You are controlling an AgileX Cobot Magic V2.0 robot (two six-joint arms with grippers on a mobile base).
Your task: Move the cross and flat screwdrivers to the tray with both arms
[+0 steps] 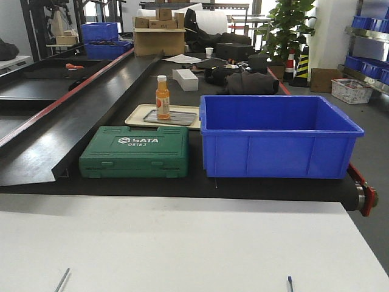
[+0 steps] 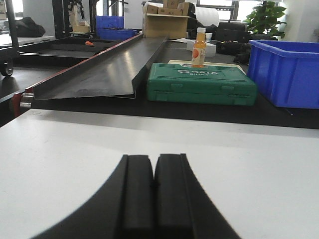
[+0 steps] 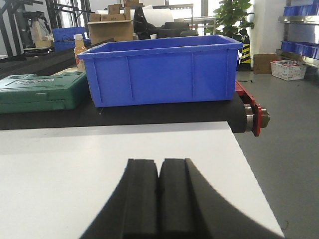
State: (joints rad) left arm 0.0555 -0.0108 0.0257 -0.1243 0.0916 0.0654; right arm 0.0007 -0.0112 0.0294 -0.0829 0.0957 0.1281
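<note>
two black grippers sit low over the plain white surface (image 1: 182, 243), each seen from its own wrist camera. the left gripper (image 2: 153, 162) has its fingers pressed together with nothing between them, and the right gripper (image 3: 159, 164) is likewise closed on empty air, which reads as a rest pose ahead of a reach rather than a grasp. neither of the black-and-green-handled screwdrivers shows whole in any view. at the near edge of the front view a thin grey steel sliver (image 1: 62, 280) pokes in on the left and a thin bluish sliver (image 1: 290, 283) on the right. these may be shaft ends, one laid on each arm's side so each arm can take its own, though too little shows to be sure. the wide grey metal tray cannot be picked out either. beyond the surface, on the black conveyor belt (image 1: 200, 182), a green plastic sata tool case (image 1: 135, 151) and a deep blue plastic bin (image 1: 276, 137) stand side by side. behind the case a small bottle of orange drink (image 1: 162, 97) stands upright on a small beige tray (image 1: 141, 115), all well apart from the grippers. the task looks barely begun; both grippers would need to part before any pickup.
</note>
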